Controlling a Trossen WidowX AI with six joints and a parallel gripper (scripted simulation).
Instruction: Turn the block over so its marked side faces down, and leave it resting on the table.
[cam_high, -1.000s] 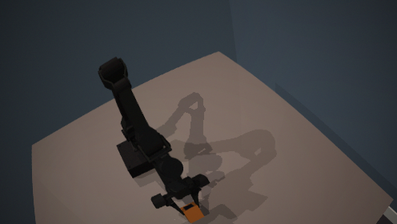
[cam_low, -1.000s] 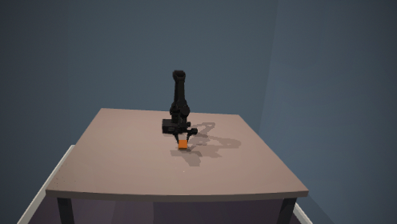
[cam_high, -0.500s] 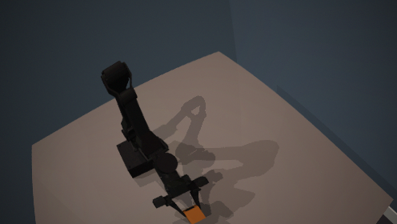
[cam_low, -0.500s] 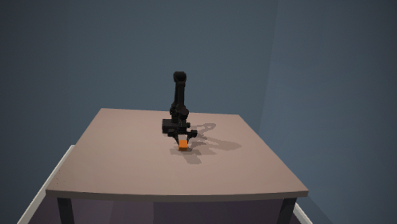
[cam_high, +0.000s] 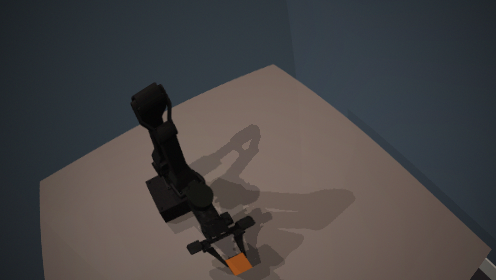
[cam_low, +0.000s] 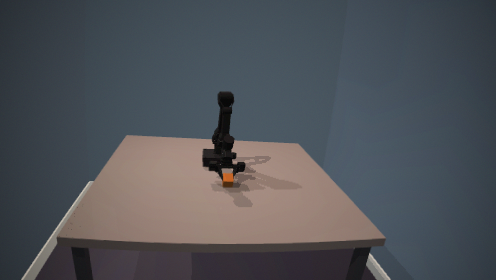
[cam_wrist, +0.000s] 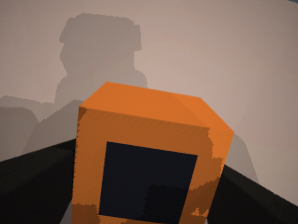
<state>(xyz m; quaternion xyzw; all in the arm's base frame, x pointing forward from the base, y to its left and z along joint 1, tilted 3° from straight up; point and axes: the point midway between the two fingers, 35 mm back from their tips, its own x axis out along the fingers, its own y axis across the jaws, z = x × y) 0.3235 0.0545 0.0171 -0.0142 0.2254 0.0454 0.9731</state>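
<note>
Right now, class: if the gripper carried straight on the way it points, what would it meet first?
The gripper, shut on the orange block, points forward and down, so the block would likely press onto the table first; the clearance left is unclear.

From my console the block (cam_wrist: 149, 165) looks like matt orange plastic, smooth-faced, with a flat dark navy square on the side turned toward the wrist camera. The gripper (cam_high: 235, 252) clamped on it reads as dull black plastic, no shine. The table (cam_low: 160, 210) shows a smooth, matt brownish-grey top.
</note>
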